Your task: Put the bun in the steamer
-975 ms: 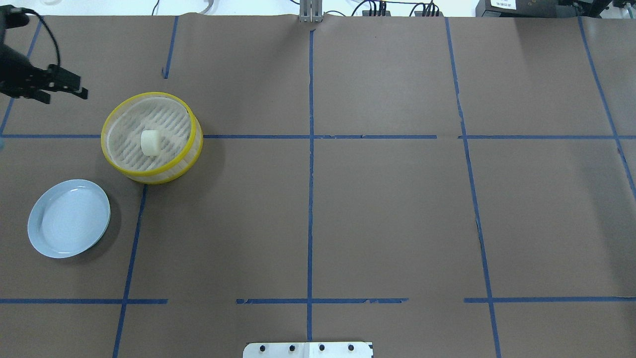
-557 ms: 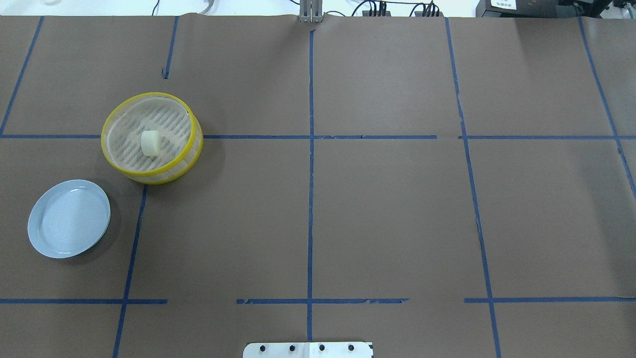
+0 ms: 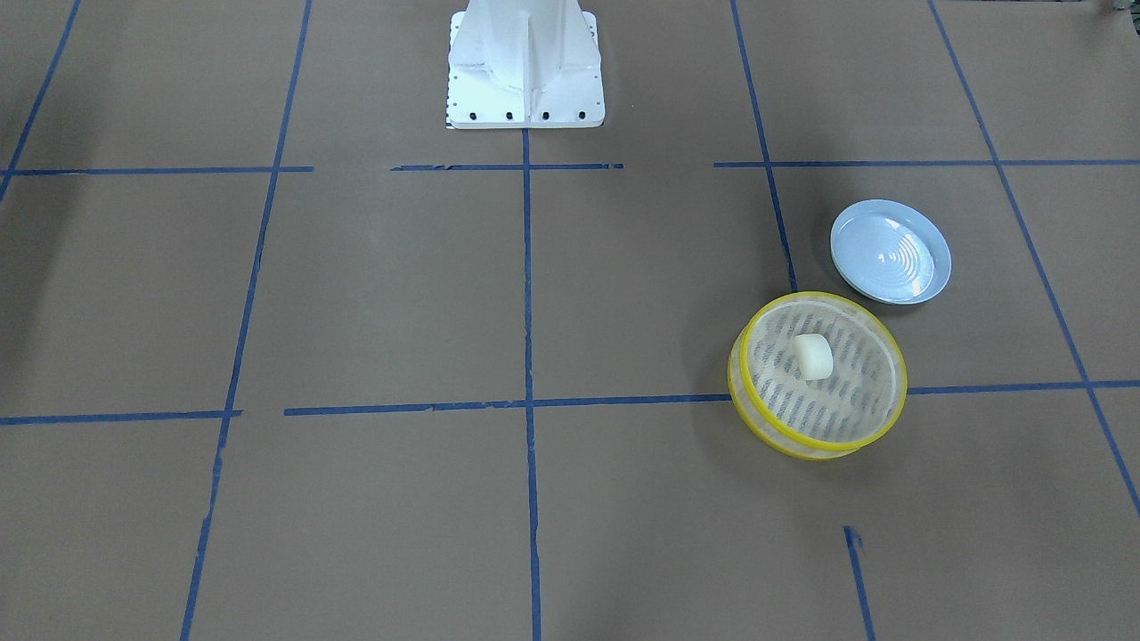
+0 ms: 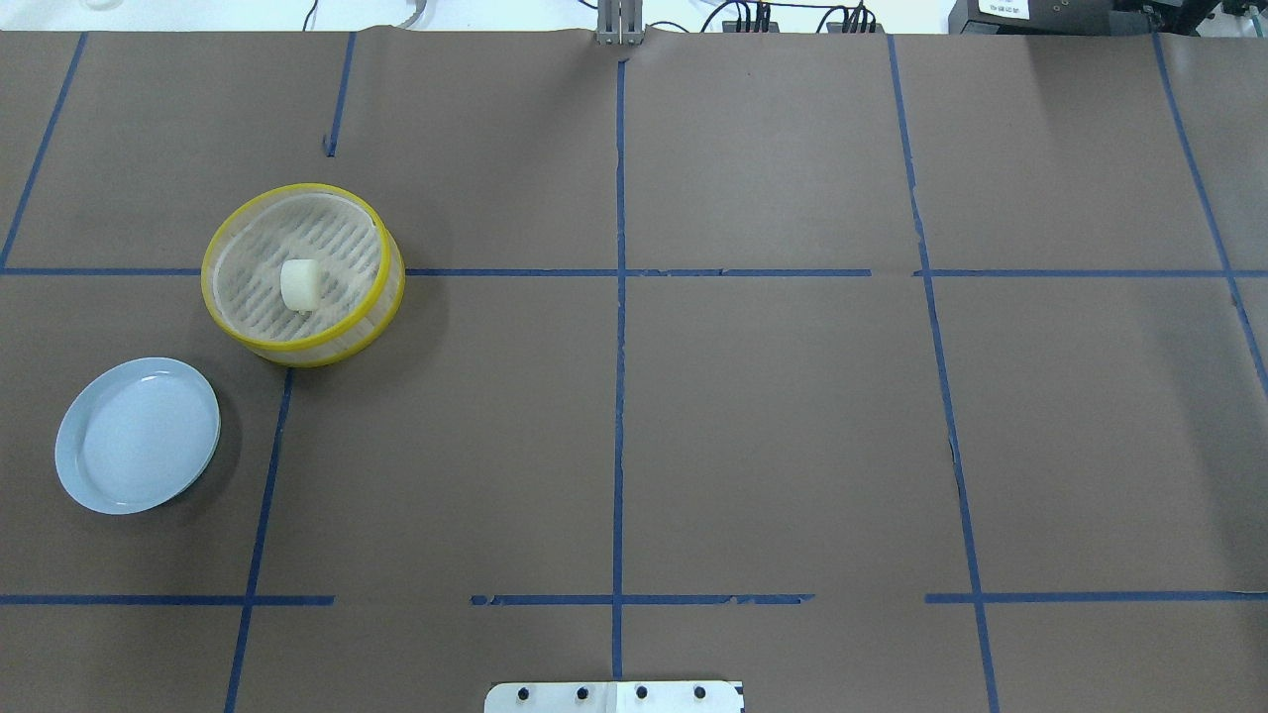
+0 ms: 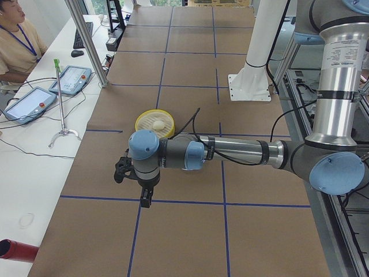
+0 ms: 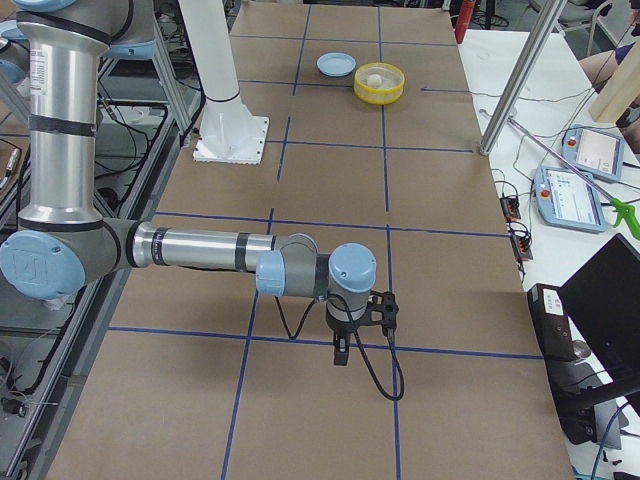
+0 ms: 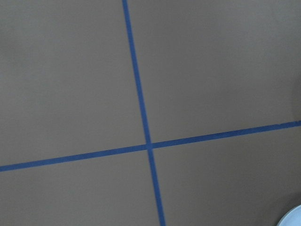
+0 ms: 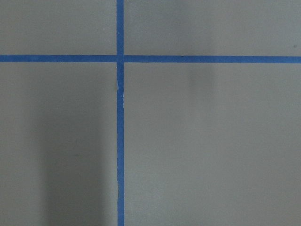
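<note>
The bun [image 4: 298, 284] is a small cream-white lump lying on the slotted base inside the steamer [image 4: 337, 347], a round basket with yellow rims on the table's left half. Both also show in the front view, the bun [image 3: 813, 356] in the steamer [image 3: 819, 448]. In the left side view my left gripper [image 5: 146, 201] hangs over the table, well short of the steamer [image 5: 143, 121]. In the right side view my right gripper [image 6: 340, 352] hangs far from the steamer [image 6: 379, 96]. I cannot tell whether either is open. Neither shows in the overhead or front view.
A pale blue plate [image 4: 138, 436] lies beside the steamer, bare; its edge shows in the left wrist view [image 7: 295, 217]. The robot's white base [image 3: 524, 62] stands at the table's middle edge. Operators' tablets [image 5: 72, 79] and a pole [image 5: 86, 40] stand off the table.
My left gripper, at the overhead view's upper left one second ago, has left that view. The bun, steamer and plate have not moved.
</note>
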You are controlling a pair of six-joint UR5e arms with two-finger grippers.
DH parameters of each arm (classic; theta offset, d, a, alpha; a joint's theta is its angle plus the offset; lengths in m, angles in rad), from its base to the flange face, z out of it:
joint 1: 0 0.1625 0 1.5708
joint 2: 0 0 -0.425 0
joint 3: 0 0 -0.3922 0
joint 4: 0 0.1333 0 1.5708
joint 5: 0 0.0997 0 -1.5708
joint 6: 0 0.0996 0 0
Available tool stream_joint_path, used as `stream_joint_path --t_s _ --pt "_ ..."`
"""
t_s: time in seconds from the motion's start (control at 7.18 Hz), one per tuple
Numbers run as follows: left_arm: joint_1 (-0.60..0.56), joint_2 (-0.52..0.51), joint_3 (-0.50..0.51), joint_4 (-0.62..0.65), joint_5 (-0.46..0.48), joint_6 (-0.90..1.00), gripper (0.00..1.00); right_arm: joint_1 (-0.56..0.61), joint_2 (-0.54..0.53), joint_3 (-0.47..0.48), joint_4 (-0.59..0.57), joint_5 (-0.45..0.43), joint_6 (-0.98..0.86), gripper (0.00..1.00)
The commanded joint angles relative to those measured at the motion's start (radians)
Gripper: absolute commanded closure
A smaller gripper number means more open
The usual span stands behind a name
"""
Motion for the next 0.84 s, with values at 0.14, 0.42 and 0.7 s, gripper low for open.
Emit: stream_joint_path --t_s 0.14,0.42,0.7 --pt "-0.004 0.067 -0.065 0.000 -0.018 -0.071 0.00 0.000 0.000 0.000 0.000 0.000 0.000 0.00" --pt "-0.003 0.074 -0.055 0.004 -0.019 -0.070 0.00 0.000 0.000 0.000 0.000 0.000 0.000 0.00" --pt "-0.003 0.068 -0.042 0.009 -0.019 -0.066 0.00 0.000 0.000 0.000 0.000 0.000 0.000 0.00"
